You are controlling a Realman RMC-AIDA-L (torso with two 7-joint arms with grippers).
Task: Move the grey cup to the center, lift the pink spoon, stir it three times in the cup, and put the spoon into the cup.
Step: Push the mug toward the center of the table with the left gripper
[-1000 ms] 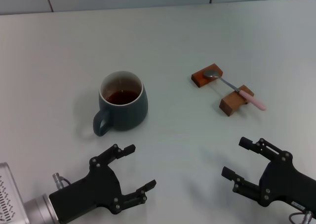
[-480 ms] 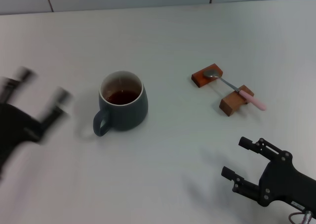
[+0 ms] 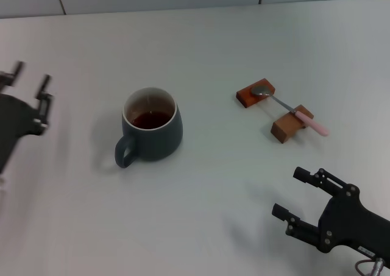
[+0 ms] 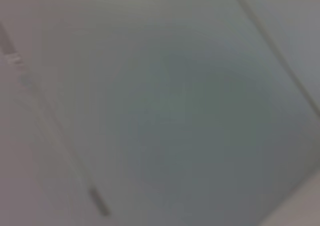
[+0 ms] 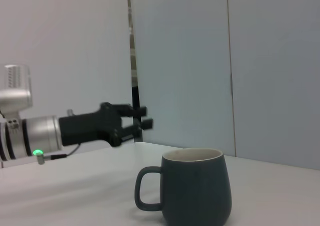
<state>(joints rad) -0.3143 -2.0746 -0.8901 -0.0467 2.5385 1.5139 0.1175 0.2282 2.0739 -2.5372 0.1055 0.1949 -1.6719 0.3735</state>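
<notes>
Hovering raised left of the grey cup [image 3: 152,130], left hand [image 3: 29,84] more than half open; right hand [image 3: 295,194] spread wide.

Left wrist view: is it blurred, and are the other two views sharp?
Left wrist view: fully blurred, nothing recognisable. Head view: sharp on the grey cup and pink spoon; only the left gripper is slightly smeared. Right wrist view: sharp, cup clear.

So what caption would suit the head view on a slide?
Grey cup of dark liquid mid-table, pink spoon on wooden blocks, both open tools apart.
</notes>
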